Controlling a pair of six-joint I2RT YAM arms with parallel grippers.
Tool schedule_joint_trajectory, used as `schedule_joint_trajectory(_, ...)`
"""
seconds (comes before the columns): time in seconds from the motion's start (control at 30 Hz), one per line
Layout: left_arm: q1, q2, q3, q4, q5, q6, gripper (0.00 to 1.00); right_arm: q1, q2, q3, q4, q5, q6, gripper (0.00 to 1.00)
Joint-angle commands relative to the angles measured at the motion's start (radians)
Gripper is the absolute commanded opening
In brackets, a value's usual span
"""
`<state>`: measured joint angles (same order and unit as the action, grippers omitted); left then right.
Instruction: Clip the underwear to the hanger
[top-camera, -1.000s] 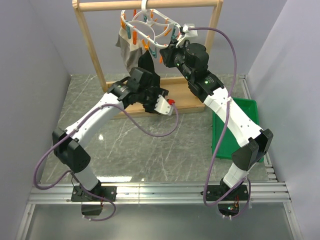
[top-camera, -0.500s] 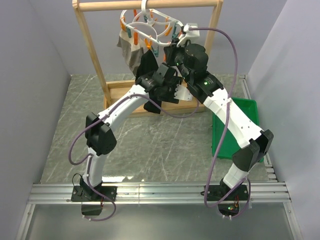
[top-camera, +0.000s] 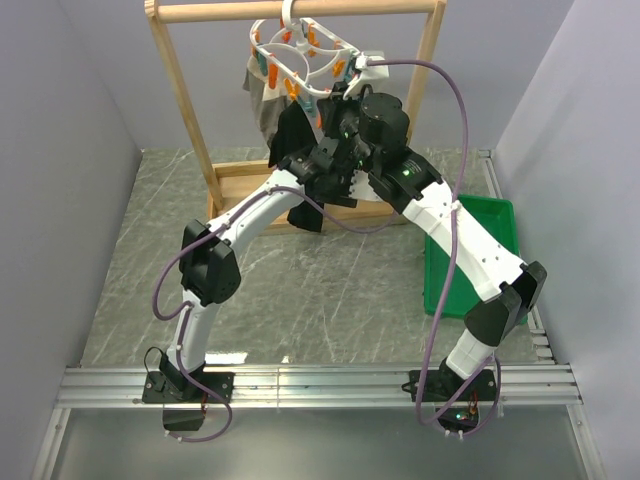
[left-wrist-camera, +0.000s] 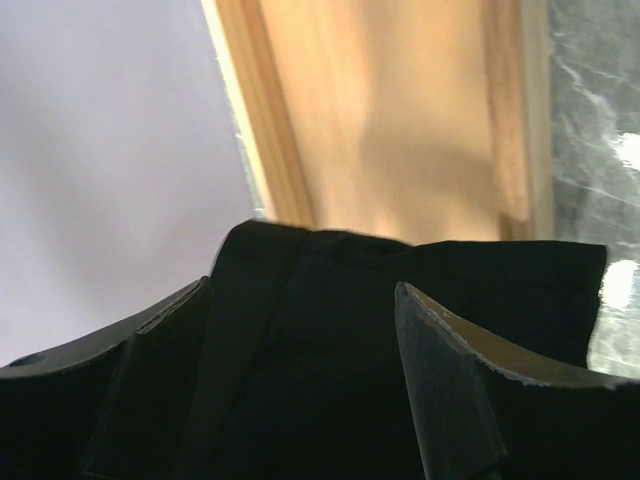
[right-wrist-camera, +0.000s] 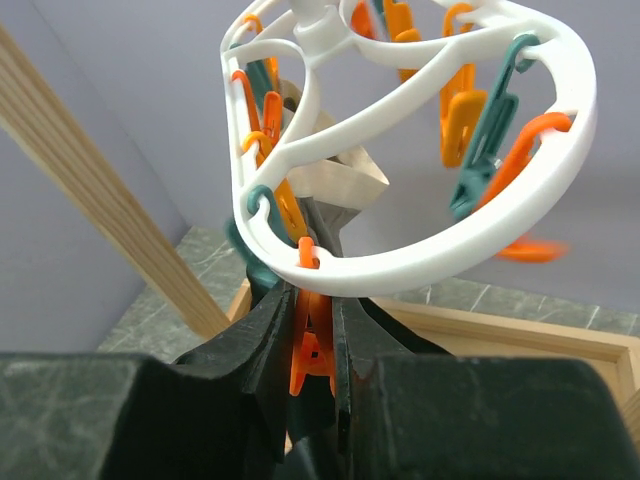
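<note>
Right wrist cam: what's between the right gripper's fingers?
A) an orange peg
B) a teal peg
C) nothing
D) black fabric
A. In the right wrist view the right gripper has its two dark fingers closed on an orange peg that hangs from the rim of the white hanger.

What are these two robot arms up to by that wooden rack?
They are pegging up laundry. The left gripper is open around black underwear that hangs from the white peg hanger on the wooden rack. The right gripper is pinching an orange peg on that hanger. I cannot see the underwear clipped in that peg yet.
</note>
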<state>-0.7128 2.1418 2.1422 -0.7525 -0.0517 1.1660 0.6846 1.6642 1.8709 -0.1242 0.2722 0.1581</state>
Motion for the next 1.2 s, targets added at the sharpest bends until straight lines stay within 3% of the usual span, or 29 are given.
schedule_joint_trajectory(0.0,-0.016,-0.022,-0.007,0.013,-0.016,0.007,0.79,0.001,-0.026,0.020,-0.009,0.028,-0.006,0.00)
schedule_joint_trajectory(0.63,0.009,0.151,0.195,0.005,-0.145,0.066,0.83,0.023,-0.035,0.013,-0.009,0.044,-0.015,0.00)
schedule_joint_trajectory(0.9,0.042,0.147,0.174,0.015,-0.163,0.080,0.85,0.024,-0.038,-0.003,-0.005,0.044,-0.017,0.00)
schedule_joint_trajectory(1.1,0.062,0.141,0.154,0.013,-0.178,0.077,0.82,0.024,-0.037,-0.001,0.000,0.044,-0.019,0.00)
schedule_joint_trajectory(1.17,0.065,0.138,0.150,0.015,-0.181,0.078,0.76,0.026,-0.037,-0.004,0.000,0.042,-0.019,0.00)
